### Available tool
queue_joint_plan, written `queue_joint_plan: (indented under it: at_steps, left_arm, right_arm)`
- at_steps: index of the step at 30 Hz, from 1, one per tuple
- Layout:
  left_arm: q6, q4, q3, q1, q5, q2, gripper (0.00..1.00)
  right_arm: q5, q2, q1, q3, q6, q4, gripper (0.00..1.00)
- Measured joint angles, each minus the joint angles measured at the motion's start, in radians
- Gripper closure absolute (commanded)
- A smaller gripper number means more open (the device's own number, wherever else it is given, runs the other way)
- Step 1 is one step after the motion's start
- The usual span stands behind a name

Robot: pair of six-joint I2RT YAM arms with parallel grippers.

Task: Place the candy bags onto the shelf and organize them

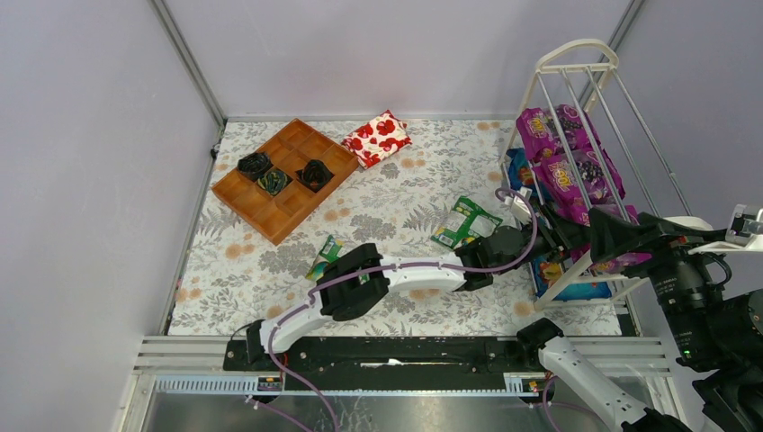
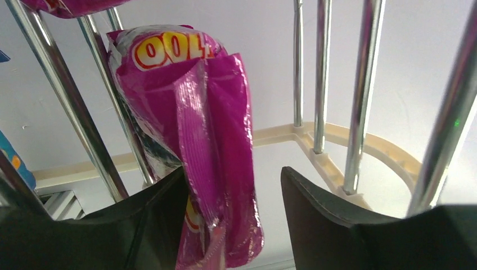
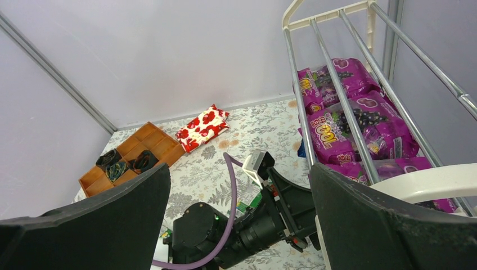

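Observation:
The white rod shelf point(image 1: 576, 49) stands at the right. Several purple candy bags point(image 1: 549, 126) point(image 1: 580, 175) lie on its slanted tier, and more sit lower. In the left wrist view a purple bag point(image 2: 185, 95) hangs against the rods point(image 2: 360, 84). It is between the jaws of my left gripper point(image 2: 232, 174), touching the left finger with a gap to the right one. My left gripper point(image 1: 547, 236) is open at the shelf's lower front. My right gripper point(image 3: 239, 169) is wide open and empty above it. Two green-and-white bags point(image 1: 465, 222) point(image 1: 326, 256) lie on the table.
A brown compartment tray point(image 1: 270, 216) holding dark items sits at the back left. A red-and-white flowered packet point(image 1: 378, 137) lies to the right of it. Blue bags point(image 1: 576, 290) point(image 1: 519, 171) sit low in the shelf. Grey walls close the left, back and right.

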Motion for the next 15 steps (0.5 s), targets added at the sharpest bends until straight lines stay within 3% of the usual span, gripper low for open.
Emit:
queue_joint_plan:
  at_steps: [15]
  left_arm:
    - [0.055,-0.042,-0.277,0.029,0.060,-0.237,0.14]
  right_arm:
    - [0.000,0.000,0.000,-0.011,-0.006,0.000,0.00]
